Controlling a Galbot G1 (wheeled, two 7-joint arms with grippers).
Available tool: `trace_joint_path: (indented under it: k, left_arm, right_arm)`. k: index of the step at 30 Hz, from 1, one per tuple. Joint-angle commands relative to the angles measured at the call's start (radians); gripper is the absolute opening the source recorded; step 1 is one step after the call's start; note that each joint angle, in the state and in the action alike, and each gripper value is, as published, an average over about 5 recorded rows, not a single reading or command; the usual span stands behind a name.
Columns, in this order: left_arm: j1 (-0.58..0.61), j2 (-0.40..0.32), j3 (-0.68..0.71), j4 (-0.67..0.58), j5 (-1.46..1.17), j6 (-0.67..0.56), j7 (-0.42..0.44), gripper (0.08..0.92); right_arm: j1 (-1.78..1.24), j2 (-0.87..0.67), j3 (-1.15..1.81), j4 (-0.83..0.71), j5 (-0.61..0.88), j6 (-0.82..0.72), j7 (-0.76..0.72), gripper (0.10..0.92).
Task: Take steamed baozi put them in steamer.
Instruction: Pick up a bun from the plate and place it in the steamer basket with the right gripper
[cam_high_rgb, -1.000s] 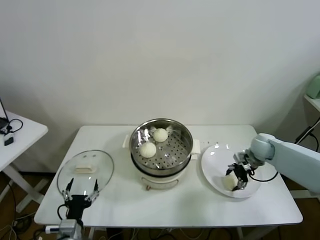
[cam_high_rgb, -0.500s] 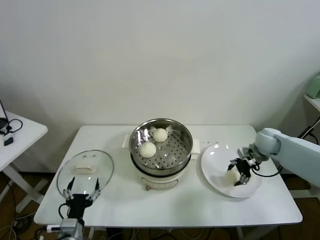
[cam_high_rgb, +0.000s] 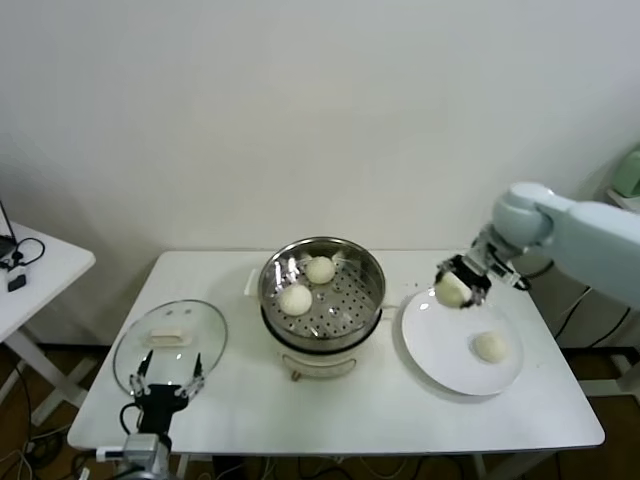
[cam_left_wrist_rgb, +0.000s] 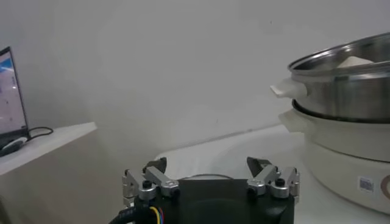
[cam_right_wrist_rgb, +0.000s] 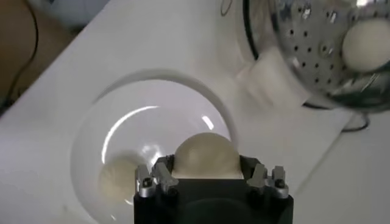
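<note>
My right gripper (cam_high_rgb: 455, 287) is shut on a cream-white baozi (cam_high_rgb: 451, 290) and holds it in the air above the far left part of the white plate (cam_high_rgb: 440, 345), to the right of the steamer. In the right wrist view the held baozi (cam_right_wrist_rgb: 205, 156) sits between the fingers. A second baozi (cam_high_rgb: 489, 346) lies on the plate; it also shows in the right wrist view (cam_right_wrist_rgb: 119, 178). The shiny steel steamer (cam_high_rgb: 372, 278) on its white base holds two baozi (cam_high_rgb: 295, 299) (cam_high_rgb: 320, 269). My left gripper (cam_high_rgb: 164, 392) is open and empty at the table's front left.
A glass lid (cam_high_rgb: 170, 342) lies flat on the white table (cam_high_rgb: 300, 410) left of the steamer, just behind my left gripper. A small white side table (cam_high_rgb: 40, 270) stands at far left. The table's right edge lies just beyond the plate.
My right gripper has lifted one baozi off the plate and carried it up and left toward the steamer. The other baozi stays on the plate. The left arm has barely moved.
</note>
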Motion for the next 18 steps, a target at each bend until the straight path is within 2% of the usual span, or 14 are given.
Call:
trace_joint_path:
  k: [1, 8, 18]
  left_arm:
    - [0.004, -0.002, 0.001, -0.003, 0.004, 0.003, 0.0, 0.823]
    - [0.01, -0.004, 0.003, -0.007, 0.007, 0.006, -0.001, 0.823]
    - [0.019, -0.005, 0.001, -0.003, 0.005, 0.006, -0.002, 0.823]
  right_arm:
    - [0.19, 0.149, -0.023, 0.141, -0.208, 0.219, -0.013, 0.711]
    - [0.103, 0.293, 0.043, 0.18, -0.262, 0.238, -0.01, 0.707]
    - [-0.027, 0.486, 0.06, 0.105, -0.267, 0.239, -0.009, 0.705]
